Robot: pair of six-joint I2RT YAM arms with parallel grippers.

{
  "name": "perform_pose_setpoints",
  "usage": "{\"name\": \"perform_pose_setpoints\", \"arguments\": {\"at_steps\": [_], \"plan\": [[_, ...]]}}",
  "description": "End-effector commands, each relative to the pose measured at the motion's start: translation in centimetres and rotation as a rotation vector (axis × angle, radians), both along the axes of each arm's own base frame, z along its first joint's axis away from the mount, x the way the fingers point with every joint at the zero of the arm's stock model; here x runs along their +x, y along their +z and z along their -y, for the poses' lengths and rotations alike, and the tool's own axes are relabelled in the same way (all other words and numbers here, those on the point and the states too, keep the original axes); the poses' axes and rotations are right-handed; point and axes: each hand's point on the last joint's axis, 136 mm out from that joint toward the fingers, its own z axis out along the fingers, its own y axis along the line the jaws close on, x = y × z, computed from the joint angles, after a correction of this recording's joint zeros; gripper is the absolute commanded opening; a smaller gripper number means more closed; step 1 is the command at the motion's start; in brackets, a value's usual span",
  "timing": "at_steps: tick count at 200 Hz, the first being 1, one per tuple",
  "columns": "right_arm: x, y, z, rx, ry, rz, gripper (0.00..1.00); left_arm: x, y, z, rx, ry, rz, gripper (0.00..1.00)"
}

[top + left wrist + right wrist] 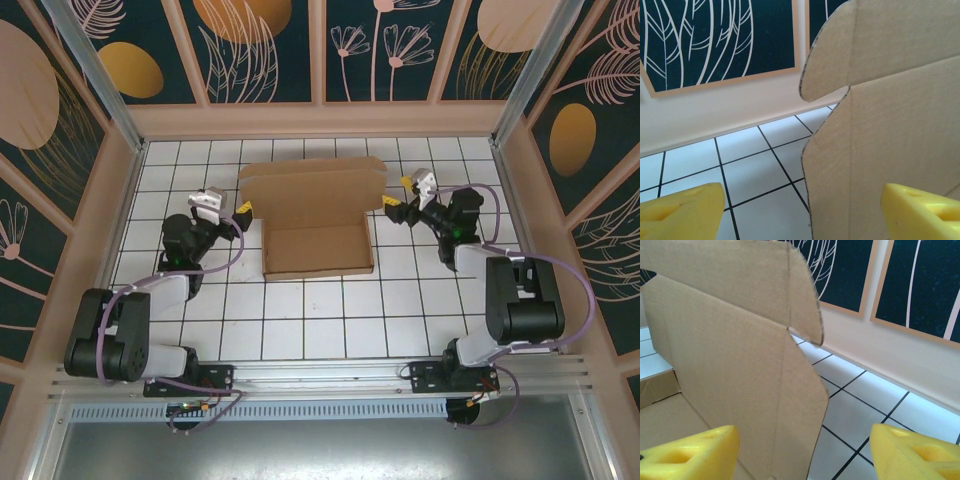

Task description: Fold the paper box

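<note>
one paper box lies on the table between my left gripper and right gripper, both released; top view shows its tray, wrist views its raised side flaps.

The white, black-gridded surface is carrying the paper box, which is sitting slightly toward 12 o'clock from centre, its lid standing up along its 12 o'clock side.

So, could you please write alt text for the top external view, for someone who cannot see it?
A half-folded brown paper box sits on a white gridded table, its lid raised at the far side. The left gripper and right gripper flank the lid's ends, both open.
</note>
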Motion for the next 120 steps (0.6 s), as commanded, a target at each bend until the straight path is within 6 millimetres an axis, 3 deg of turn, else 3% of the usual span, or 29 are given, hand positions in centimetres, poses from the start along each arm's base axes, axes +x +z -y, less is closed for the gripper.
{"name": "perform_pose_setpoints", "arguments": {"at_steps": [1,31,84,120], "plan": [[1.5,1.4,-0.2,0.004,0.004,0.037,0.67,1.3,1.7,0.0,-0.001,-0.012,0.059,0.81],[2.7,1.2,-0.6,0.0,0.013,0.022,0.67,2.4,0.5,0.2,-0.012,-0.038,0.01,0.8],[3.7,-0.1,-2.4,0.003,0.072,-0.031,0.65,3.6,0.6,2.0,-0.024,-0.156,-0.009,0.74],[4.2,-1.2,-3.6,-0.002,0.088,-0.063,0.53,3.7,0.3,2.3,-0.015,-0.178,-0.012,0.67]]}}
